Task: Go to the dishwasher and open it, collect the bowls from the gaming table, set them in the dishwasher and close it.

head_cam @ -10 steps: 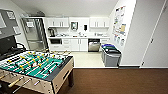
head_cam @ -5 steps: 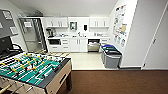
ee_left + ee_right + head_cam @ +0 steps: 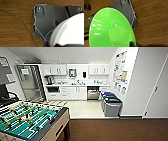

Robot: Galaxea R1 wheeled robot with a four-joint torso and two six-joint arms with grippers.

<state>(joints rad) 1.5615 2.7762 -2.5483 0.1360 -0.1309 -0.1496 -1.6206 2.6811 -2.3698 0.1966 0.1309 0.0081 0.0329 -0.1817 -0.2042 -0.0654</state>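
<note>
The dishwasher (image 3: 93, 93) stands in the far kitchen counter run, a steel front with a dark opening above it; its door looks dropped partway. In the right wrist view a bright light green bowl (image 3: 110, 28) shows large, held tilted above brown wood-look floor. My right gripper (image 3: 133, 44) is shut on its rim. In the left wrist view a white round bowl (image 3: 70, 31) shows large, with my left gripper (image 3: 50, 44) shut at its edge. The gaming table is in view.
A green-field foosball table (image 3: 30, 122) stands close at the lower left. Grey bins (image 3: 111, 105) with dark lids stand by the right wall. A steel fridge (image 3: 31, 83) is at the left of the kitchen. Brown floor meets pale kitchen floor (image 3: 83, 109).
The whole head picture has shifted a little, so the camera has moved. The kitchen counter and bins sit slightly differently in the picture. Nothing in the room itself has moved.
</note>
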